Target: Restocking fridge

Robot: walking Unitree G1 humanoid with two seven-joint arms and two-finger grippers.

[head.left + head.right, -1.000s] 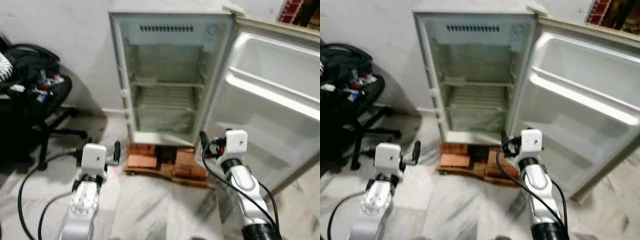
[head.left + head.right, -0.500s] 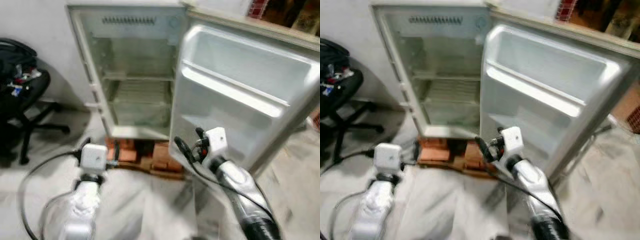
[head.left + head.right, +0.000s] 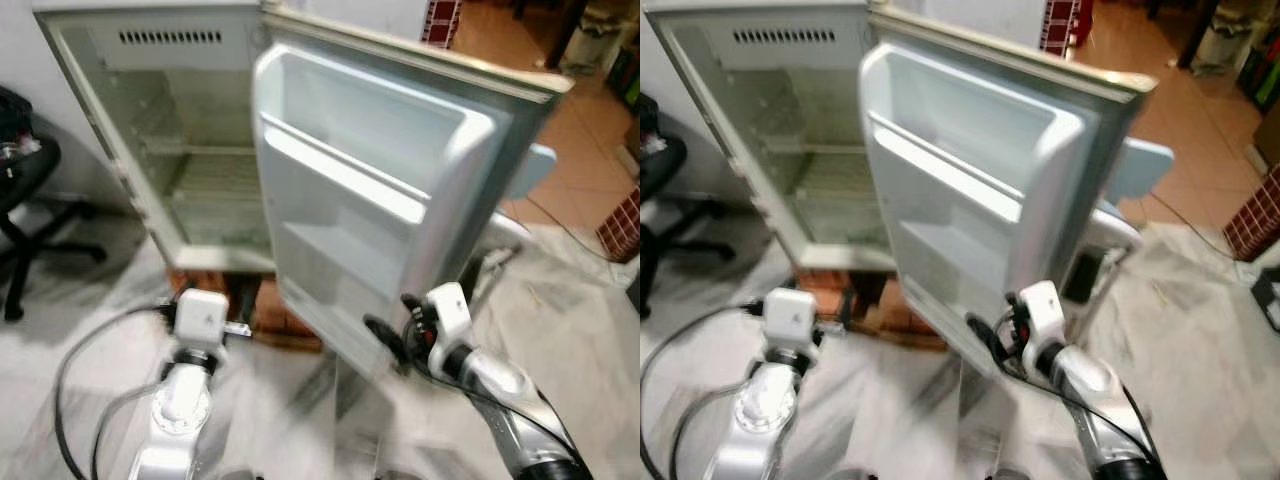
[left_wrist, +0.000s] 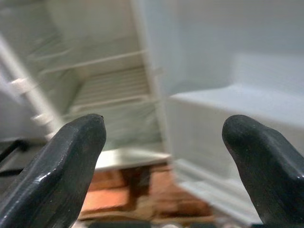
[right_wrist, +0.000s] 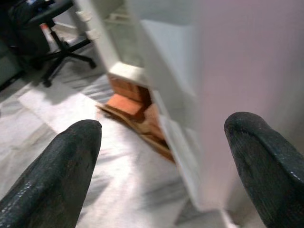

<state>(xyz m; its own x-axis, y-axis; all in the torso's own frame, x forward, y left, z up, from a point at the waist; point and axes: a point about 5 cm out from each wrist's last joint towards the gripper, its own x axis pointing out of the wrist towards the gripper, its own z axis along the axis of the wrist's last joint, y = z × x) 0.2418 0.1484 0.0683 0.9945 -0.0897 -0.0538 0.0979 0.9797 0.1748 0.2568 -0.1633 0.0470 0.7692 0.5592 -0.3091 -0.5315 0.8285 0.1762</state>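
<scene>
We see the small white fridge (image 3: 170, 150) standing open on red bricks (image 4: 109, 197), its white door (image 3: 370, 190) swung wide before us. Our left gripper (image 4: 164, 166) and right gripper (image 5: 161, 171) both have fingers spread and hold nothing. The right one seems just beside the door's lower edge, though blur hides contact.

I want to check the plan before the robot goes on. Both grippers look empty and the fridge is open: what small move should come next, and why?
Probably turn away to fetch an item. The left gripper and the right gripper are both open and hold nothing, the fridge shelves look bare, and its door already stands wide open beside the right gripper, so nothing can be placed yet.
</scene>
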